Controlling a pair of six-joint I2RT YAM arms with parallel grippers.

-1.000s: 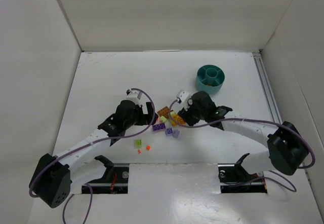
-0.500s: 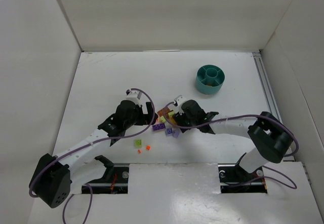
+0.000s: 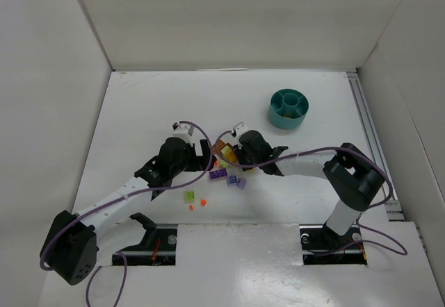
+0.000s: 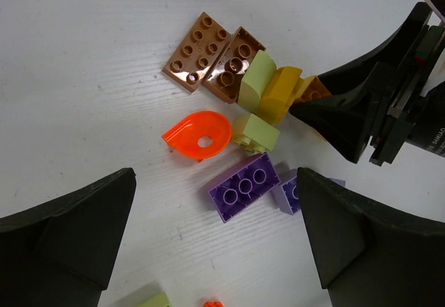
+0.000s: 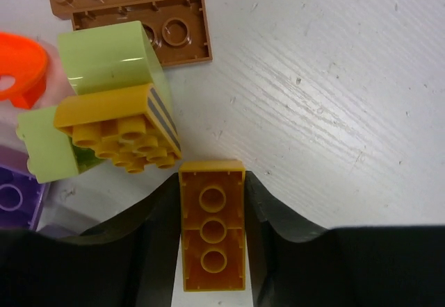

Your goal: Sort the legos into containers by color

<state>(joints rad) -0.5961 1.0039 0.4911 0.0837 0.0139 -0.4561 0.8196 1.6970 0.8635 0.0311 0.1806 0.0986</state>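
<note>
The legos lie in a small pile [image 3: 226, 169] at mid-table. My right gripper [image 5: 212, 206] is shut on a yellow-orange brick [image 5: 212, 227] lying underside up, a finger [image 5: 156, 234] pressed against each long side. Just beyond it sit another yellow-orange brick [image 5: 118, 130], light green bricks [image 5: 111, 57] and a brown plate [image 5: 156, 32]. My left gripper [image 4: 215, 234] hangs open above a purple brick [image 4: 245, 185], beside an orange curved piece [image 4: 198, 133] and a lavender brick [image 4: 288, 197]. The containers, the compartments of a teal dish [image 3: 288, 108], stand at the back right.
A light green brick [image 3: 189, 196] and two tiny orange pieces [image 3: 204, 201] lie apart, nearer the arm bases. White walls close in the table on three sides. The two grippers sit close together over the pile.
My right gripper has slid left into the pile and closed its fingers onto the yellow-orange brick. The left arm has held still, open.
</note>
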